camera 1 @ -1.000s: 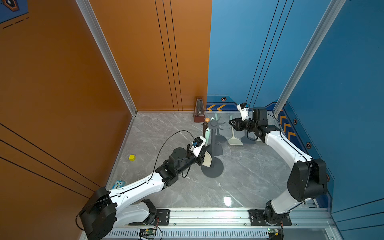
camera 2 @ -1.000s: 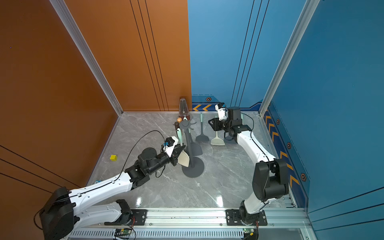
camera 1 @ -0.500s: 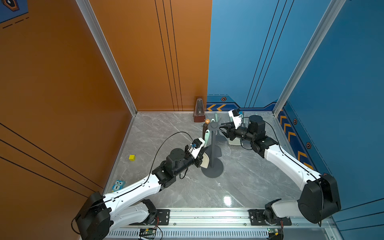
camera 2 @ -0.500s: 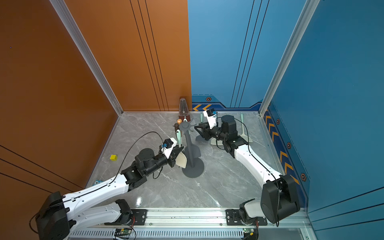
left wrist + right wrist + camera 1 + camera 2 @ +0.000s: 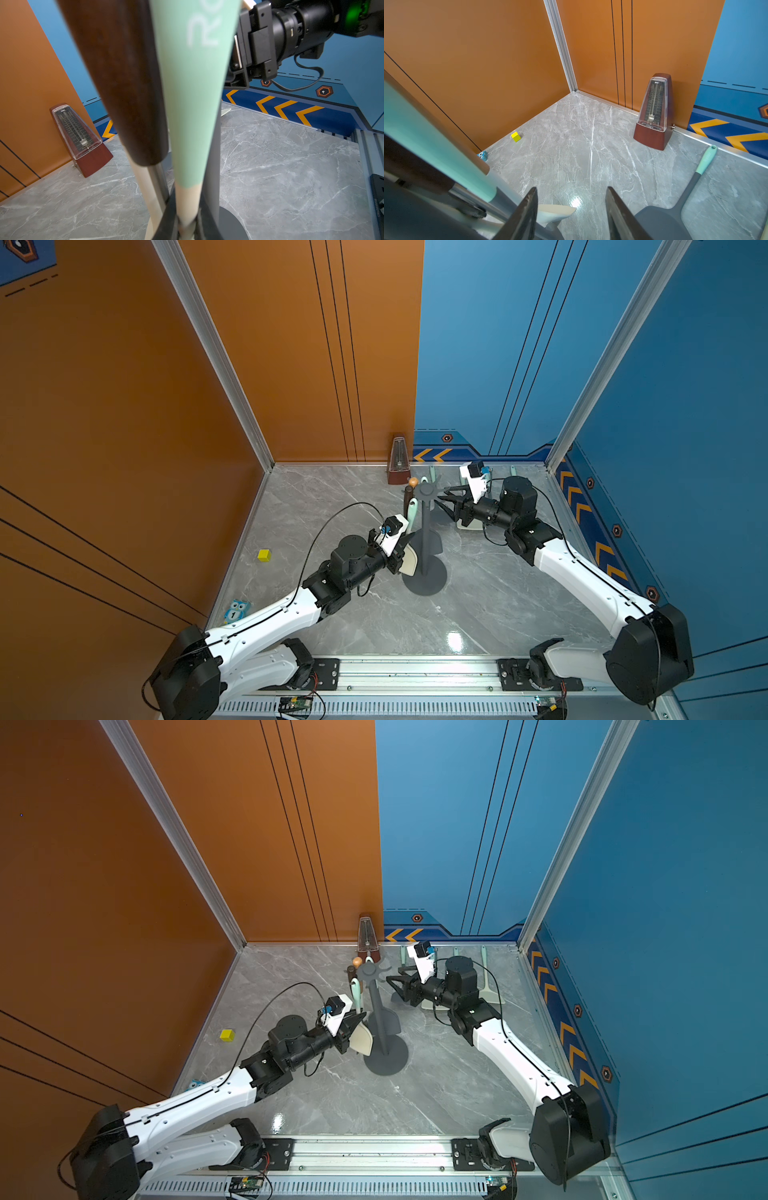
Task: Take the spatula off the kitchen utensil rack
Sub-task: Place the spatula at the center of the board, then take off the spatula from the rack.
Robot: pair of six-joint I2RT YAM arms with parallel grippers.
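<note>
Overhead, in both top views the spatula (image 5: 409, 563) hangs on the kitchen utensil rack (image 5: 432, 587), left jaws pinching its cream neck, right jaws spread beside the crown. Left wrist view confirms the pinch. Right wrist view: jaws apart, empty. A sideways pull could snag the hook, toppling the unbraced rack.
</note>
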